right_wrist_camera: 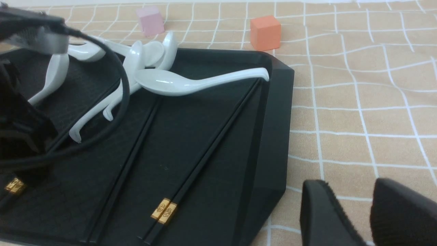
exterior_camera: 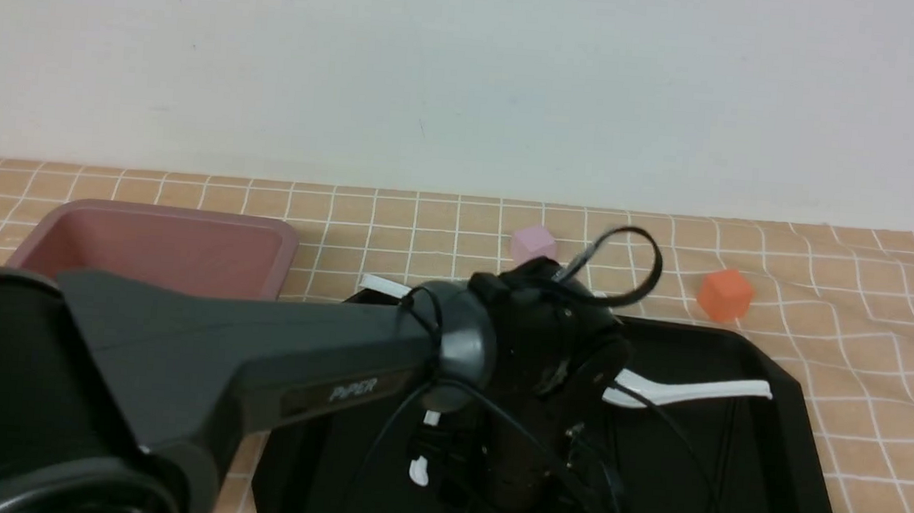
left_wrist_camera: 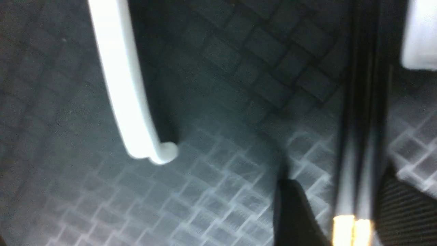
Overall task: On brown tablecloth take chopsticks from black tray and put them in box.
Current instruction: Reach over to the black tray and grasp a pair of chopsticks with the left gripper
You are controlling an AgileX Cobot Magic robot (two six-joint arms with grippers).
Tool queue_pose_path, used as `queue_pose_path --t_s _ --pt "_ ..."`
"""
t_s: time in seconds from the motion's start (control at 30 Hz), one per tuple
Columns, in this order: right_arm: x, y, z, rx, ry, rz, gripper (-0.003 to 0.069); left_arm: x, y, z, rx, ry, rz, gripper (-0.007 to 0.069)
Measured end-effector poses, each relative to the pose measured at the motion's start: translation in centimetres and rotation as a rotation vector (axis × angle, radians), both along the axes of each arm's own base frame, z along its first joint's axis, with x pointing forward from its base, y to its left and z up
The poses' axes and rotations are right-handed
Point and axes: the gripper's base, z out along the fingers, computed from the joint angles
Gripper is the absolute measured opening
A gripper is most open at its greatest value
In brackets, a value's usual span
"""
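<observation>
The black tray [exterior_camera: 784, 408] lies on the brown tablecloth [exterior_camera: 884, 359], right of the pink box [exterior_camera: 160, 248]. My left gripper [left_wrist_camera: 341, 194] is low over the tray floor, open. Its fingers [left_wrist_camera: 297, 215] stand on either side of a pair of black chopsticks [left_wrist_camera: 355, 136], near their gold bands, with a gap showing. In the front view the arm hides its fingertips. Another gold-banded pair of chopsticks [right_wrist_camera: 205, 153] lies by the tray's right rim [right_wrist_camera: 273, 136]. My right gripper [right_wrist_camera: 355, 208] is open and empty over the cloth beside the tray.
Several white soup spoons [right_wrist_camera: 177, 83] lie at the far end of the tray, one [left_wrist_camera: 126, 92] close beside my left gripper. A pink cube [exterior_camera: 533, 244] and an orange cube [exterior_camera: 725, 294] sit on the cloth behind the tray. My left arm [exterior_camera: 256, 371] crosses the box's near side.
</observation>
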Motion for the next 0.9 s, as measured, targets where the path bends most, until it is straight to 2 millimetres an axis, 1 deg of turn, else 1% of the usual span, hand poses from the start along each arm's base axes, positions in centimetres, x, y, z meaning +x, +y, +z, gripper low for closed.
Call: queue_pose_path --t_s 0.1,0.17,0.27,0.33,0.4,0.5,0.7,0.8,0.9 --pt "0.0 0.0 0.0 0.0 0.0 0.0 0.024 0.1 -0.1 -0.2 0.006 -0.001 -0.003 0.0336" --pt "0.0 0.0 0.0 -0.001 0.0 0.0 0.024 0.2 -0.2 -0.4 0.01 0.002 -0.013 0.0311" --pt "0.0 0.0 0.0 -0.001 0.0 0.0 0.024 0.1 -0.2 -0.5 0.013 0.008 -0.024 0.0219" --pt "0.0 0.0 0.0 -0.001 0.0 0.0 0.024 0.1 -0.3 -0.4 0.016 0.011 -0.026 0.0132" --pt "0.0 0.0 0.0 -0.001 0.0 0.0 0.024 0.1 -0.2 -0.4 0.017 0.012 -0.027 0.0117" --pt "0.0 0.0 0.0 -0.001 0.0 0.0 0.024 0.1 -0.2 -0.3 0.021 0.015 -0.018 0.0124" --pt "0.0 0.0 0.0 -0.001 0.0 0.0 0.024 -0.3 0.8 0.5 0.084 0.022 0.041 0.0123" --pt "0.0 0.0 0.0 -0.001 0.0 0.0 0.024 -0.4 1.4 2.6 0.082 -0.006 0.057 0.0123" --pt "0.0 0.0 0.0 -0.001 0.0 0.0 0.024 -0.7 2.2 5.6 0.066 -0.063 0.062 0.0123"
